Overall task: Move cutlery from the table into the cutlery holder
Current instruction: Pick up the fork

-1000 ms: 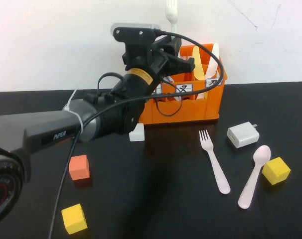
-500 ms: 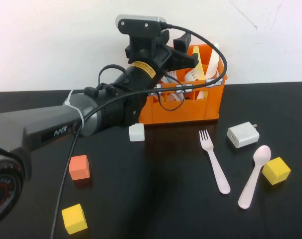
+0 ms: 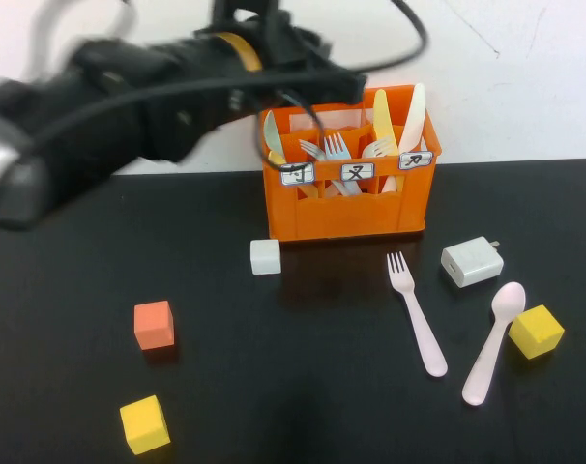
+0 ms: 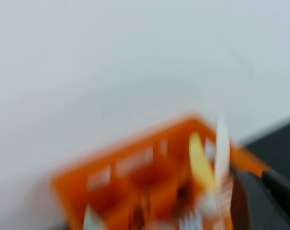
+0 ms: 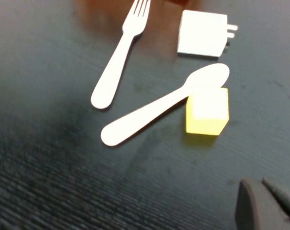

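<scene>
The orange cutlery holder (image 3: 351, 208) stands at the back of the black table, with several forks, knives and spoons upright in it. It also shows in the left wrist view (image 4: 135, 182). A pink fork (image 3: 416, 314) and a pink spoon (image 3: 491, 340) lie on the table in front of it, to the right. My left gripper (image 3: 317, 72) is blurred, raised above the holder's left side, and nothing shows in it. My right gripper (image 5: 267, 203) is out of the high view. It hovers empty and shut above the table, near the fork (image 5: 118, 57) and the spoon (image 5: 164, 103).
A white charger (image 3: 472, 261) lies right of the fork. A yellow cube (image 3: 535, 331) touches the spoon's bowl. A white cube (image 3: 265, 257) sits at the holder's front left corner. An orange cube (image 3: 154, 325) and a second yellow cube (image 3: 143, 423) are at the front left.
My left gripper held a white fork above the holder, and the fork now stands inside it. The left arm has swung up and to the left, away from the holder.
</scene>
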Controlling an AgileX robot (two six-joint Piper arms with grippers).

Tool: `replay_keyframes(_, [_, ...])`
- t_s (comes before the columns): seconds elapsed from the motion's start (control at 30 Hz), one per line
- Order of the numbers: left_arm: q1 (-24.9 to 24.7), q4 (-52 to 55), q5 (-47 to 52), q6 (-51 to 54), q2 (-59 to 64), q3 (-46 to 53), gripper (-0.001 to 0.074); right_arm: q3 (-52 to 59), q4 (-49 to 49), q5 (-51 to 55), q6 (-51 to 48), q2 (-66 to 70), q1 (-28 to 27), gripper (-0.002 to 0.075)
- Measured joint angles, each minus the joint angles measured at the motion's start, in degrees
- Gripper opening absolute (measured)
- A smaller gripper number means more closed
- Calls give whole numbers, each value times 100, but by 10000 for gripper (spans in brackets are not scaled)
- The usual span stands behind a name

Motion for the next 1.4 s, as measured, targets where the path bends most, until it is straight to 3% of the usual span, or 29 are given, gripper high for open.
replay_keyframes(0.2, [0,-1,2419,-56,-700,19,0,-118,0,293,171,158,0,-2])
replay_keyframes(0.3, [0,10,2990,-205,-1097,314,0,-354,0,638,153,492,0,-2])
replay_keyframes(0.57, [10,138,3431,-920,-2664,2011,0,-1088,83,1074,1,1583,160,-2])
replay_keyframes(1.07, [10,1268,3223,-2622,-5638,5008,0,-2867,-91,858,150,3993,1828,-2])
replay_keyframes(1.4, [10,1140,3150,-3033,-5893,5553,-1,-4373,-2397,785,2192,5563,2750,-2])
